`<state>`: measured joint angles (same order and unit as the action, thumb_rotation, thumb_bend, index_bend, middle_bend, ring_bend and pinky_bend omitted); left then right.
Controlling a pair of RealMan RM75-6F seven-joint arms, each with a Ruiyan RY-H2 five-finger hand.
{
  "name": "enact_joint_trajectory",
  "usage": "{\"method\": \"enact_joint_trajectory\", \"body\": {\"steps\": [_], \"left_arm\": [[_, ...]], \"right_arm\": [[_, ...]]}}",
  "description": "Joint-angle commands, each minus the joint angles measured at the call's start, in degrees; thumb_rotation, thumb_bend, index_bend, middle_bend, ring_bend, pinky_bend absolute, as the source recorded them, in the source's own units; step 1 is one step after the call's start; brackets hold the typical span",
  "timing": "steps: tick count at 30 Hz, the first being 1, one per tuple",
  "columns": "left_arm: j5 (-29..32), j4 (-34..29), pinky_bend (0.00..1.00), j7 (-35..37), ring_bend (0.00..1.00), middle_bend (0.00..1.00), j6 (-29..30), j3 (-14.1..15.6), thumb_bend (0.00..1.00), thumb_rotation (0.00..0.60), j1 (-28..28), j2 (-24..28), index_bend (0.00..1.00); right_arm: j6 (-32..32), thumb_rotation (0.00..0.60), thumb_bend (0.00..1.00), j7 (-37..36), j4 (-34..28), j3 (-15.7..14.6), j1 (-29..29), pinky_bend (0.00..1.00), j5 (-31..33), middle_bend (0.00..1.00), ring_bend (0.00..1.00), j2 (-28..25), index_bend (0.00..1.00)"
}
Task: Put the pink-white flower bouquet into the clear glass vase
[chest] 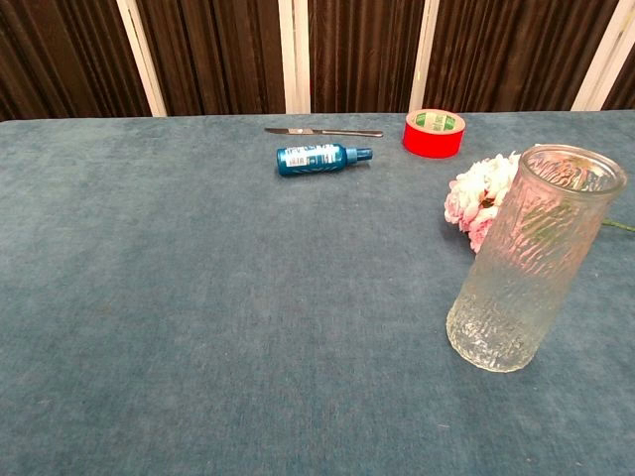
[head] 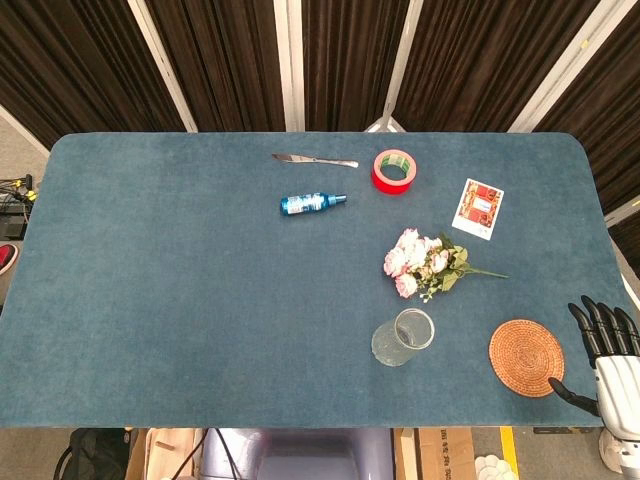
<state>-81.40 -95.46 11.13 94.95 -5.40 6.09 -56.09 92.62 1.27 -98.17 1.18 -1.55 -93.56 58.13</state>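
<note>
Bouquet [head: 424, 264] lies flat on the table [head: 180, 300], blooms leftward, stem pointing right toward the reaching side. Just in front stands the glass vase [head: 403, 337], upright and empty. Farthest right, past the woven coaster [head: 526, 357], the right hand [head: 606, 352] waits, fingers spread, holding nothing.

Blue cloth table [head: 180, 300], bouquet [head: 425, 262], vase [head: 403, 337], coaster [head: 526, 357], tape [head: 394, 170], bottle [head: 312, 204], knife [head: 314, 160], card [head: 478, 209]

The table [head: 180, 300] before me wears a matt blue cloth with a short felt-like nap, and the vase [chest: 531, 260] at the right of my chest view is clear glass with a rough, bark-like ripple. At upper centre the red tape roll [chest: 435, 133] looks glossy, the knife [chest: 322, 131] seems bare metal, and the round coaster [head: 526, 357] beside my black-fingered right hand [head: 610, 360] looks woven, perhaps rattan.
</note>
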Motion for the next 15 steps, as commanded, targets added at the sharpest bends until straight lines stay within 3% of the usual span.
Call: {"method": "enact_joint_trajectory", "body": {"steps": [1, 15], "left_arm": [[-0.2, -0.1, 0.05, 0.0, 0.0, 0.0, 0.1, 0.1, 0.22, 0.6, 0.0, 0.0, 0.12], [-0.2, -0.6, 0.05, -0.6, 0.0, 0.0, 1.5, 0.0, 0.22, 0.6, 0.7, -0.3, 0.12]], "right_arm": [[-0.1, 0.6, 0.0, 0.1, 0.1, -0.1, 0.0, 0.0, -0.1, 0.04, 0.0, 0.1, 0.07], [-0.1, 0.6, 0.0, -1.1, 0.4, 0.3, 0.1, 0.0, 0.5, 0.04, 0.0, -0.1, 0.07]]}}
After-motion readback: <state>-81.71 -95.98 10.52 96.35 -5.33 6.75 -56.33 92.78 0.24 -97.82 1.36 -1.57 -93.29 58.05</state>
